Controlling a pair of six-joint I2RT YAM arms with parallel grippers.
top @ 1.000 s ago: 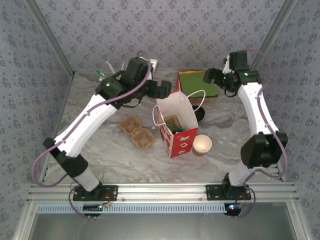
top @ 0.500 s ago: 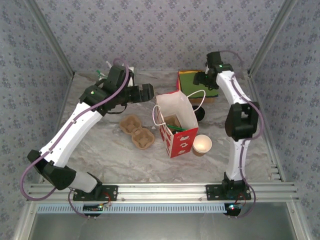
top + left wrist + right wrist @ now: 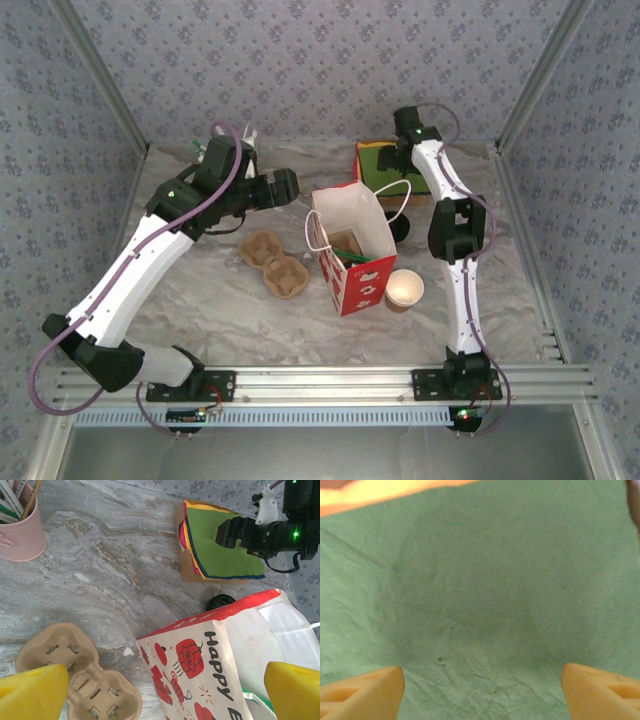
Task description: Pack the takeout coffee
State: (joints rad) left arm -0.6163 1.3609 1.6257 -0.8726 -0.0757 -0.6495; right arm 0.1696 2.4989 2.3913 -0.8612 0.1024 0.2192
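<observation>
The takeout coffee (image 3: 400, 231) stands just right of the gift bag (image 3: 352, 235), black lid up and axis seemingly vertical, while the left gripper (image 3: 162, 692) hangs spread wide near the bag and the right gripper (image 3: 480, 685) gapes over green paper (image 3: 480, 580).

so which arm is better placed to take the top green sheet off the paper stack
Right. The right tool, open, sits just above the green sheet; the left tool hangs by the cup tray.

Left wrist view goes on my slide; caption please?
Open left gripper above gift bag and cup carrier; right gripper over green paper stack.
</observation>
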